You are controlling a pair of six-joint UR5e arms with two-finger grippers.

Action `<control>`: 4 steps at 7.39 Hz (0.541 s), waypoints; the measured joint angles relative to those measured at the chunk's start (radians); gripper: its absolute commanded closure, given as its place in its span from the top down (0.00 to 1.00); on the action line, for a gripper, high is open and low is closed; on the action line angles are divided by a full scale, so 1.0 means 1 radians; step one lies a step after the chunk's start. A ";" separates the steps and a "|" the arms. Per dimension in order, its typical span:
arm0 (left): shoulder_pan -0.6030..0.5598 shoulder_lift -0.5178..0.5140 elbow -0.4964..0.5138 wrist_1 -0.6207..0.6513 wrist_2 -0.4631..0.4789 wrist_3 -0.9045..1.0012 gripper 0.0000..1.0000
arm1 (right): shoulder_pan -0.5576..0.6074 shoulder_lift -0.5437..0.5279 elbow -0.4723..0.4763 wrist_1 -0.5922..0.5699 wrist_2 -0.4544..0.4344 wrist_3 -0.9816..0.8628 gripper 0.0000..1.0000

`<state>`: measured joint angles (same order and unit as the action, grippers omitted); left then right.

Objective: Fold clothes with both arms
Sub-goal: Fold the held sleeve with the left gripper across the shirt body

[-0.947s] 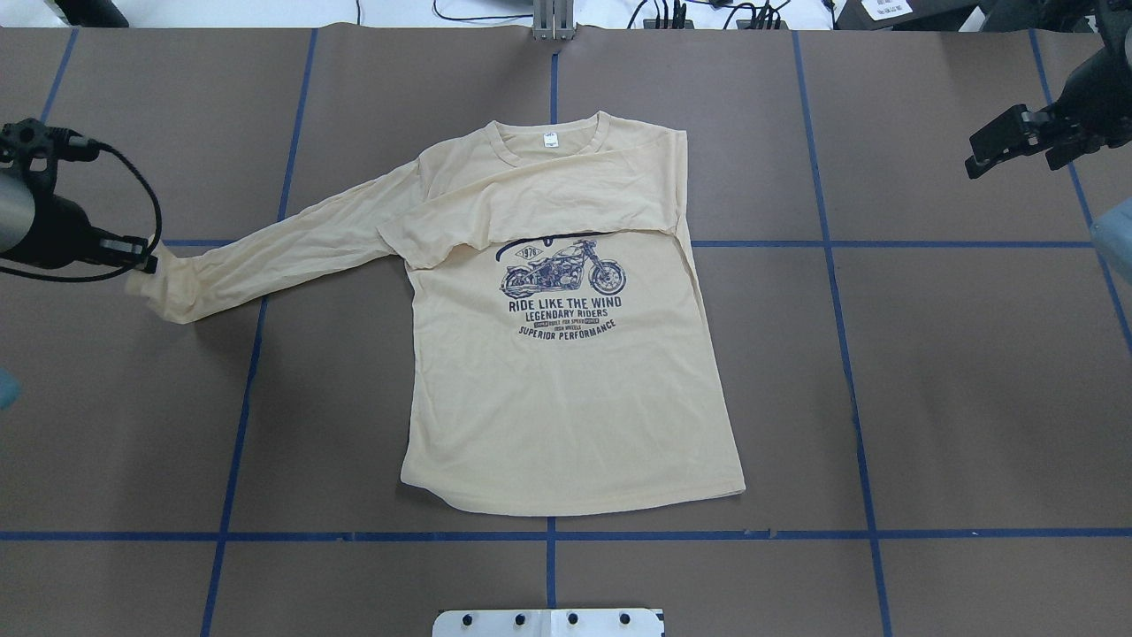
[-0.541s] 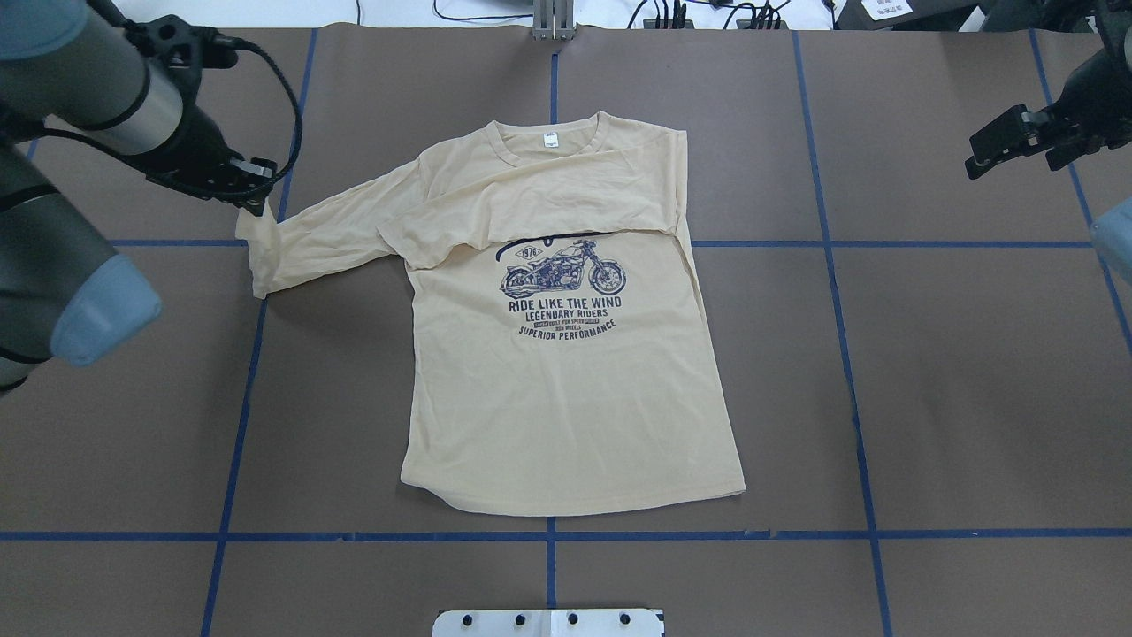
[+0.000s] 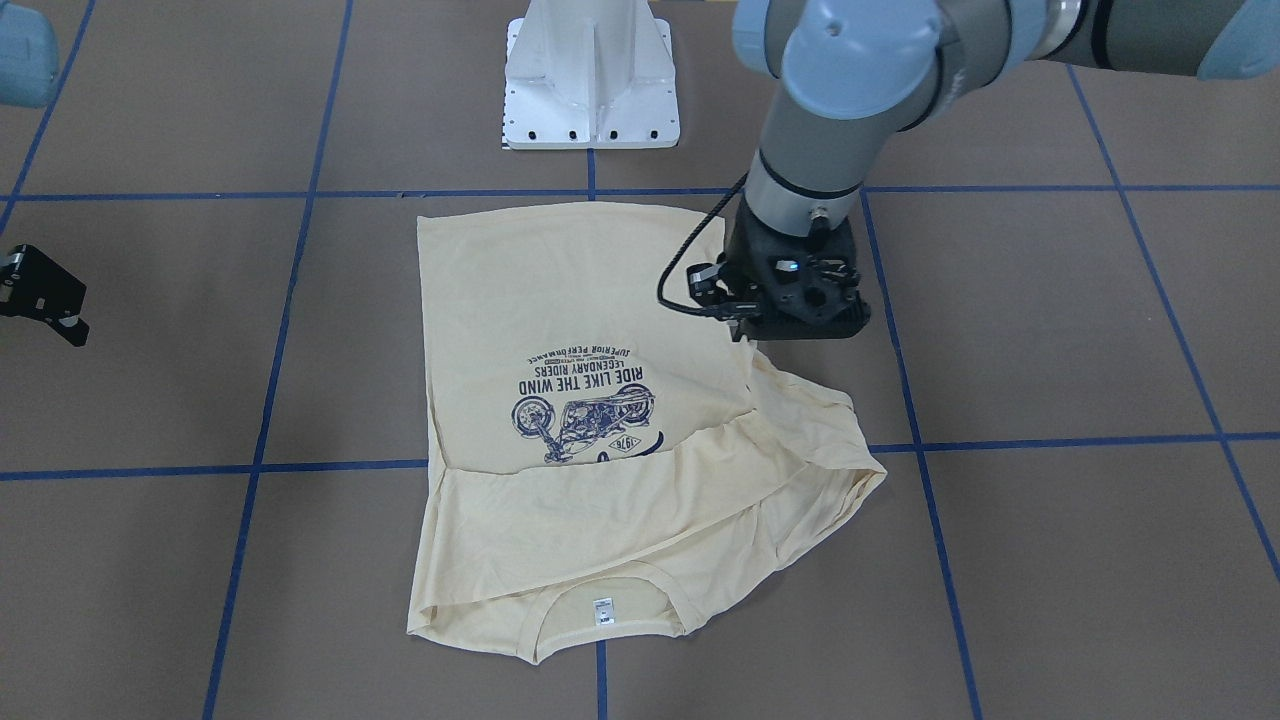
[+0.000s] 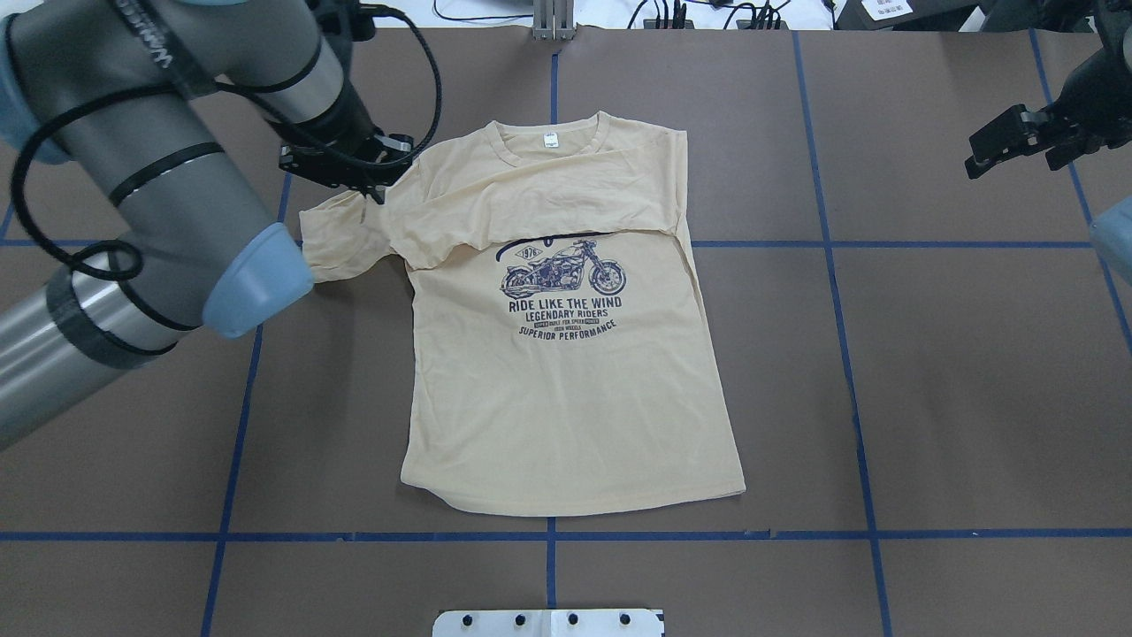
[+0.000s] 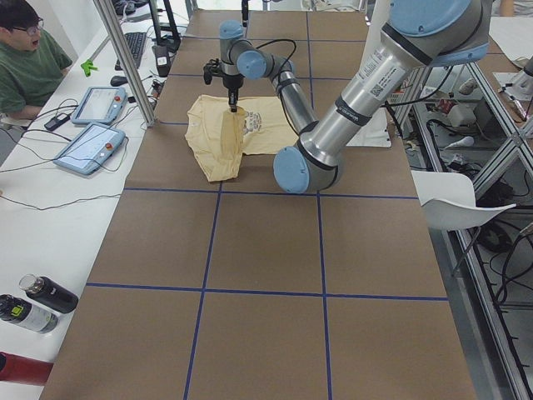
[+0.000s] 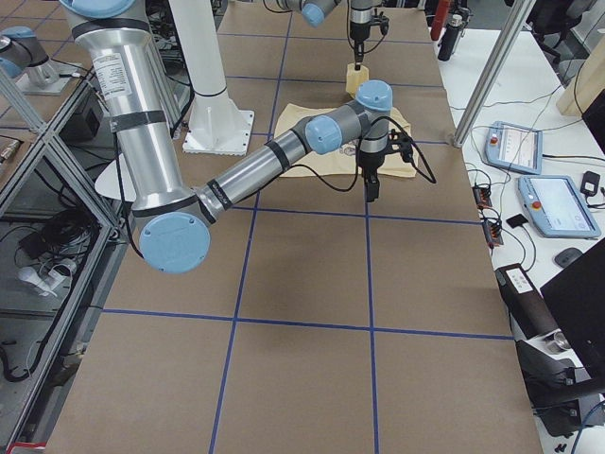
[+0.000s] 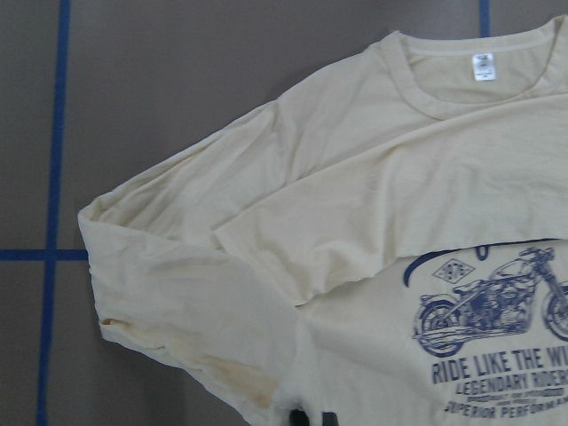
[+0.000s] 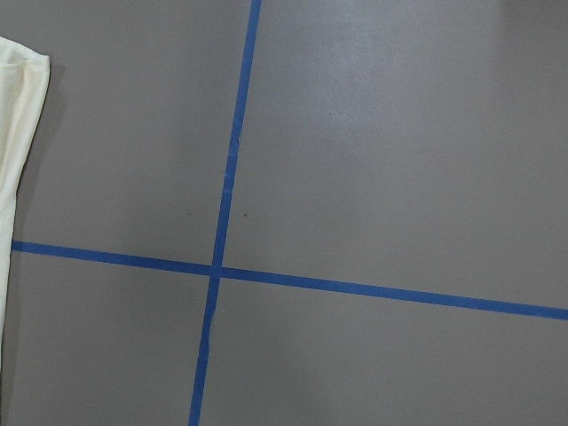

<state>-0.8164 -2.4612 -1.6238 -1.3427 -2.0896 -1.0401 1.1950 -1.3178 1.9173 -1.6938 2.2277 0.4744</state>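
Cream fabric fills the middle of the front-facing view. The shirt lies flat on the table, its long axis up and down the frame and its collar at the bottom. The left gripper stands right of centre over the shirt's right edge, with its jaws closed on the end of the sleeve. That sleeve climbs to it from a slack loop at lower right. The right gripper hangs at the far left edge, well apart from the cloth and holding nothing; I cannot tell how wide it stands. Overhead, the collar points to the top of the frame. The left gripper sits at the shirt's upper left, so the body lies to its right, and the sleeve is doubled back with its bend pointing left. A second sleeve lies across the chest above the print. I judge the cuff must next travel rightward across that chest. The left arm is much the nearer, since the right gripper is far off at upper right. In both side views the pinched cloth hangs under the left gripper. The left wrist view shows the doubled sleeve at left and dark fingertips at the bottom edge. The right wrist view shows bare table, blue tape and a strip of shirt at far left.
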 measured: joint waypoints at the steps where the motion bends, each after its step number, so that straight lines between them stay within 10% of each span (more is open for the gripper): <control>1: 0.015 -0.087 0.099 0.000 0.005 -0.024 0.00 | 0.000 0.001 0.000 0.000 0.000 0.000 1.00; 4: 0.112 -0.312 0.440 -0.103 0.047 -0.119 0.00 | -0.001 0.002 0.000 0.000 0.001 0.005 1.00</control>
<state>-0.7046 -2.7728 -1.1834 -1.4458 -2.0426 -1.1593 1.1935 -1.3163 1.9169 -1.6939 2.2283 0.4793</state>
